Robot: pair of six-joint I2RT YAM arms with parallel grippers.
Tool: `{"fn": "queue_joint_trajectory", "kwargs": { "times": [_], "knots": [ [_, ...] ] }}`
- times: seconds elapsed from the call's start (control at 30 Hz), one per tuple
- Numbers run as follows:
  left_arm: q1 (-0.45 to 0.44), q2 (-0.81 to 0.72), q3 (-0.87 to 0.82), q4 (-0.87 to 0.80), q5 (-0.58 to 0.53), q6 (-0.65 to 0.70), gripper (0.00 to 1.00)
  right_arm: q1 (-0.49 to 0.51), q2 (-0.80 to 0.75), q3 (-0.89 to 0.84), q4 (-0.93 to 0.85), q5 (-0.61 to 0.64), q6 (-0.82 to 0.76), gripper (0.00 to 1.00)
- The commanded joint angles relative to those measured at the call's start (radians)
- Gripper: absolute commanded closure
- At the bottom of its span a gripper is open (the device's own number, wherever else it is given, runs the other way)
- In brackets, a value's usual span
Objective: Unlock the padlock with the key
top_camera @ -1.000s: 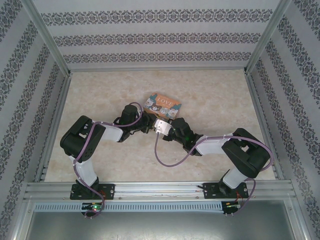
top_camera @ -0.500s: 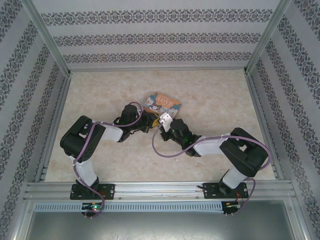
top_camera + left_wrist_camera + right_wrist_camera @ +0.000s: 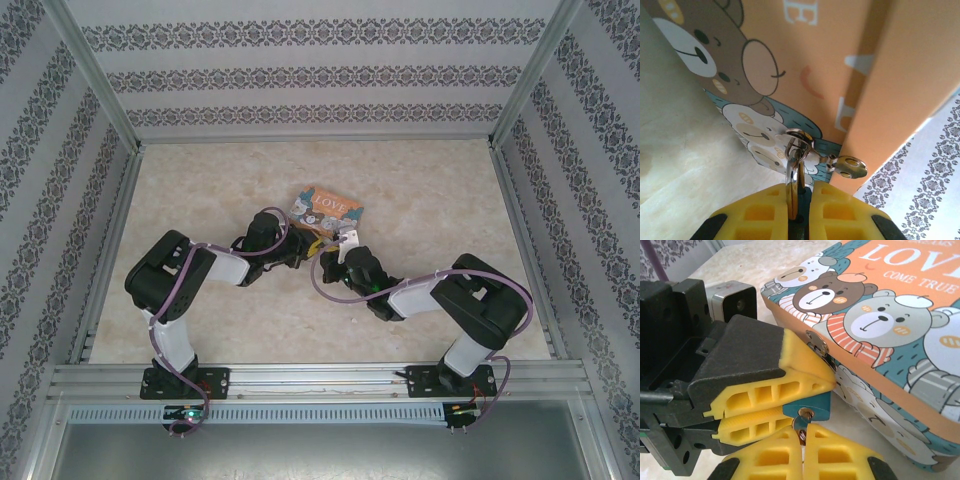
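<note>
The orange tin point(image 3: 875, 320) carries white lettering on its lid. In the right wrist view "LOV" runs off the right edge, with "COME TRUE" in smaller capitals beneath. From the top camera the word reads "LOVE". The left wrist view shows only cut-off white letters, unreadable.

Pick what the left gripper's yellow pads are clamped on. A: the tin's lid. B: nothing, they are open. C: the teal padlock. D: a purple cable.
C: in the right wrist view the left gripper squeezes the teal padlock between its yellow pads, beside the orange tin.
</note>
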Motion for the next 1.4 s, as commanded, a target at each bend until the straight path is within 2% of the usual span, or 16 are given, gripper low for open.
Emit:
{"fn": "queue_joint_trajectory", "kwargs": {
  "times": [0.0,0.13,0.47,0.7,0.9,1.2,1.37],
  "knots": [
    [-0.043,0.019,0.0,0.033,0.065,0.022,1.0,-0.002,-0.002,0.006,0.155,0.053,0.171,1.0],
    [-0.045,0.024,-0.001,0.047,0.065,0.019,1.0,-0.007,0.01,-0.004,0.163,0.05,0.268,1.0],
    [-0.046,0.031,-0.008,0.064,0.058,0.016,1.0,-0.023,0.039,-0.01,0.181,0.04,0.345,1.0],
    [-0.046,0.036,0.006,0.045,0.049,0.045,0.9,-0.025,0.051,-0.027,0.169,0.064,0.362,1.0],
    [-0.047,-0.004,0.034,-0.134,0.033,0.148,0.82,-0.028,0.059,-0.042,0.149,0.085,0.383,1.0],
    [-0.023,-0.085,0.031,-0.286,0.0,0.236,0.67,-0.043,0.039,-0.076,0.134,0.112,0.407,1.0],
    [-0.014,-0.184,0.066,-0.47,-0.06,0.371,0.57,-0.052,0.003,-0.112,0.134,0.128,0.431,1.0]
  ]
}}
